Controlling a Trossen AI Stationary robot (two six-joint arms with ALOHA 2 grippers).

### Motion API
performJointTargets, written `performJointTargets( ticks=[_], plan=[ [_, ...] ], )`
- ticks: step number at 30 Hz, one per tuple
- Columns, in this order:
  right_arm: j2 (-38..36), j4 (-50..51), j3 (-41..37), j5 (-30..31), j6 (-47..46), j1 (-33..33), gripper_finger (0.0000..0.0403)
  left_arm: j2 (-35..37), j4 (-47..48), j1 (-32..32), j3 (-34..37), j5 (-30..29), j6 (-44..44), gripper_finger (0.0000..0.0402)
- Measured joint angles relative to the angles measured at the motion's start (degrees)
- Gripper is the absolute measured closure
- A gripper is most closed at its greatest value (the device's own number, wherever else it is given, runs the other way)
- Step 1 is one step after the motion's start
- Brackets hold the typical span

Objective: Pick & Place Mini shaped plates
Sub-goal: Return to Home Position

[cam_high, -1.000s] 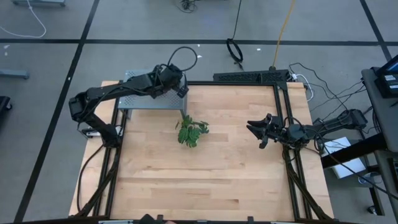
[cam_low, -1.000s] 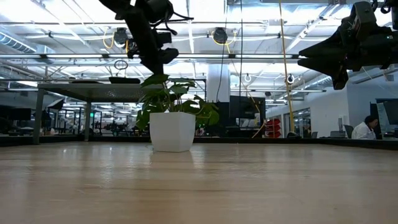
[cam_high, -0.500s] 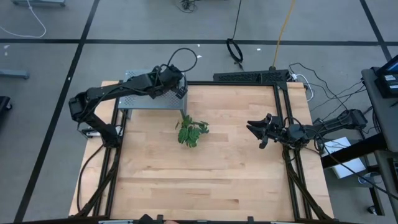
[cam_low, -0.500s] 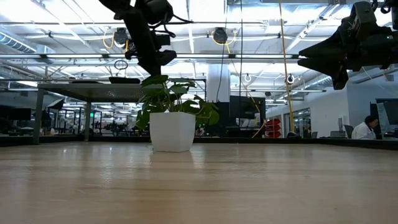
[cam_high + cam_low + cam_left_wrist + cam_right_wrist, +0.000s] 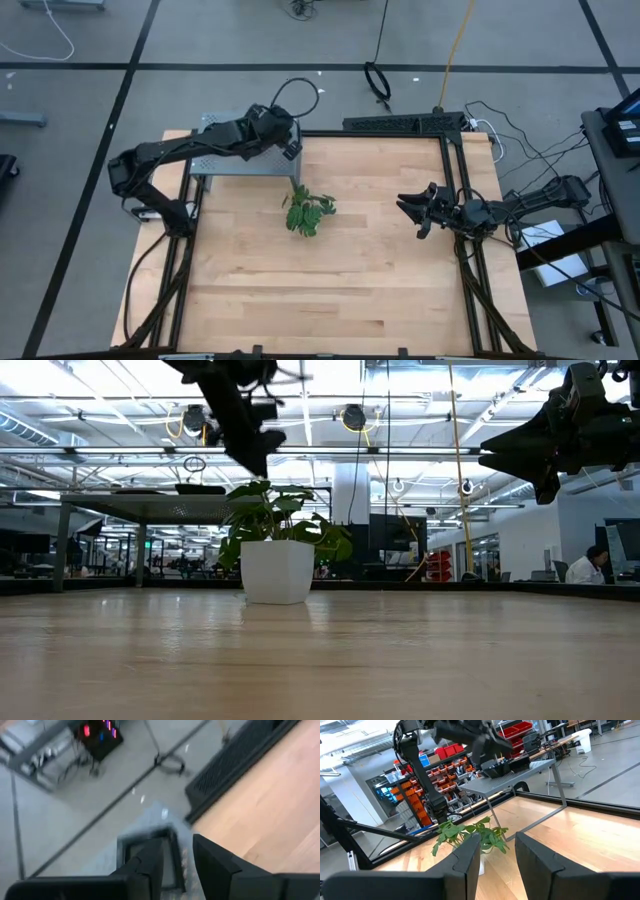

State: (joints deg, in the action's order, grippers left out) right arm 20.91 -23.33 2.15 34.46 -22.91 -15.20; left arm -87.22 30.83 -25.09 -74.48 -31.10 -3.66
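Observation:
My left gripper (image 5: 291,148) hovers open over the far right end of the grey perforated box (image 5: 225,160). Its wrist view shows one square black mini plate (image 5: 145,836) lying on the box's top, just beyond the fingertips (image 5: 177,847). The picture is blurred, and I see no touch. From the right wrist view, dark plates (image 5: 500,767) sit on the box under that gripper. My right gripper (image 5: 410,215) waits open above the table's right side.
A green leafy plant in a white pot (image 5: 308,212) stands on the wooden table near the box, right of its front corner (image 5: 275,565). A black frame (image 5: 400,124) runs along the far and right edges. Bare wood (image 5: 330,290) fills the near half.
My left gripper has risen a little over the grey box and drawn slightly toward the table's far left. My right arm has kept still.

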Motion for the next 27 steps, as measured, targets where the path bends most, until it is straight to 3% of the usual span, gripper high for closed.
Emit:
performJointTargets(
  ticks=[5,11,20,27],
  plan=[
    [0.02,0.02,0.02,0.00,0.01,0.00,0.0293,5.10,-5.74,2.44,0.00,0.11,6.70,0.0289],
    [0.00,-0.02,0.02,-0.01,0.00,0.02,0.0293,14.75,-2.98,3.70,-0.09,3.51,12.60,0.0289],
    [0.00,0.00,0.01,-0.01,0.01,0.01,0.0293,28.23,18.78,2.81,-0.05,4.96,4.37,0.0288],
    [0.00,0.00,0.00,-0.02,-0.01,0.00,0.0293,40.54,21.63,2.72,7.51,2.55,-0.75,0.0288]
  ],
)
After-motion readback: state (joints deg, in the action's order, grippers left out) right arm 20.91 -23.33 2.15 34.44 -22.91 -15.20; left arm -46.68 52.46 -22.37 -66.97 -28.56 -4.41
